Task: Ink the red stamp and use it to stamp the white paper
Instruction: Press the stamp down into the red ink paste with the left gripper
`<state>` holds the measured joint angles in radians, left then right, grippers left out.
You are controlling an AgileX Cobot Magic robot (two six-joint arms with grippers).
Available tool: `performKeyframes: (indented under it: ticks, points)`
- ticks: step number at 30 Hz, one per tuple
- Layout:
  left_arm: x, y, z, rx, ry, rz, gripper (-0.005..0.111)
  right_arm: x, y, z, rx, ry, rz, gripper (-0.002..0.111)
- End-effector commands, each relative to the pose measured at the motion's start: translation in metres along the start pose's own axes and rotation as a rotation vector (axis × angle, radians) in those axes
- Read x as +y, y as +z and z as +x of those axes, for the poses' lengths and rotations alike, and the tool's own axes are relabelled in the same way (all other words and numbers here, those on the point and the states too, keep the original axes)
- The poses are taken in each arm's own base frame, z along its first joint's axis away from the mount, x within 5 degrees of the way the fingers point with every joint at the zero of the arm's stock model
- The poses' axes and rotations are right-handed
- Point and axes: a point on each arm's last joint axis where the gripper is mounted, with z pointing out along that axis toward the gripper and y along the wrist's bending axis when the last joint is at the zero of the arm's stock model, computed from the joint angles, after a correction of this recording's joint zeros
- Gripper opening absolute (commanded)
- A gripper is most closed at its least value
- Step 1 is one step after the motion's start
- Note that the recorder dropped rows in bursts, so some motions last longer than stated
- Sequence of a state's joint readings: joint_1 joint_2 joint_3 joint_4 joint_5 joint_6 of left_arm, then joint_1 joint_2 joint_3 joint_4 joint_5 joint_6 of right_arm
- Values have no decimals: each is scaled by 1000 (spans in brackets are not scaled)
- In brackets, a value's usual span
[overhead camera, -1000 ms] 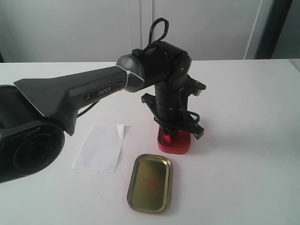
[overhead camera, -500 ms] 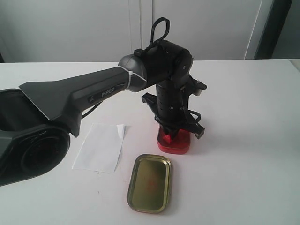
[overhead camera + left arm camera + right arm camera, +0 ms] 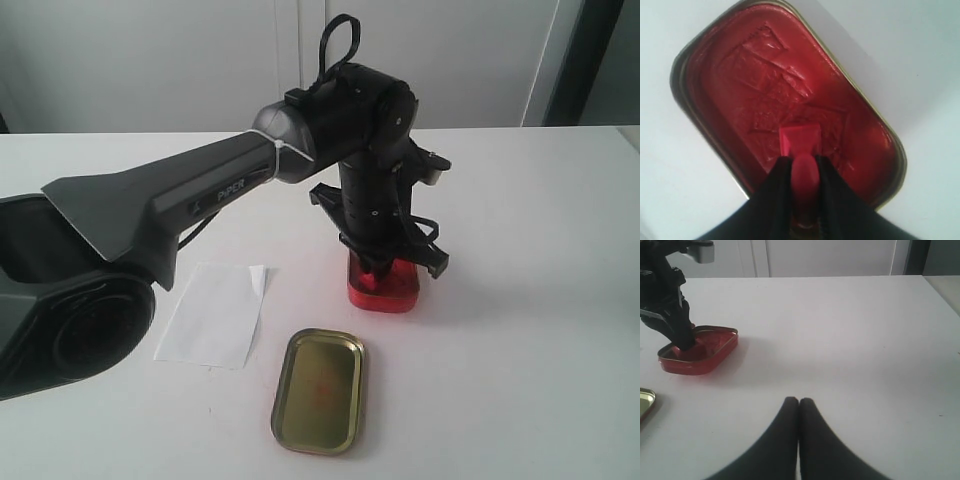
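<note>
My left gripper [image 3: 802, 162] is shut on the handle of the red stamp [image 3: 800, 139]. The stamp's block base rests on the red pad of the ink pad tin [image 3: 740, 90]. In the exterior view the left gripper [image 3: 378, 268] points straight down into the tin [image 3: 385, 292] and hides the stamp. The white paper [image 3: 213, 315], with one folded corner, lies flat to the left of the tin. My right gripper [image 3: 799, 401] is shut on nothing, high over bare table, far from the tin [image 3: 700, 352].
A gold-coloured tin lid [image 3: 320, 390] lies open side up in front of the tin, near the paper; its edge also shows in the right wrist view [image 3: 644, 402]. The white table [image 3: 530, 330] stretches bare to the right. The left arm's forearm [image 3: 200, 195] crosses above the paper.
The left gripper has risen a little with the stamp, and the ink pad tin has come up with it. Paper, lid and right gripper have not moved.
</note>
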<state>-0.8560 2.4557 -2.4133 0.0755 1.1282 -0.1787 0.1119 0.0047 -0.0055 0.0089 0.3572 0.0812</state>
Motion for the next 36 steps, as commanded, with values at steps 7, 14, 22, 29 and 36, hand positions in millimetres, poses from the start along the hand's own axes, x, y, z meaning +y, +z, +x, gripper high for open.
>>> performKeyframes:
  ticks: [7, 14, 22, 29, 36]
  points:
    - [0, -8, 6, 66, 13, -30, 0, 0, 0, 0, -13, 9, 3, 0]
    - [1, -8, 6, 67, 14, -38, 0, 0, 0, 0, -13, 9, 3, 0]
    - [1, -8, 6, 67, 14, -38, 0, 0, 0, 0, -13, 9, 3, 0]
    - [1, -8, 6, 67, 14, -38, 0, 0, 0, 0, -13, 9, 3, 0]
    - [1, -8, 6, 67, 14, -38, 0, 0, 0, 0, -13, 9, 3, 0]
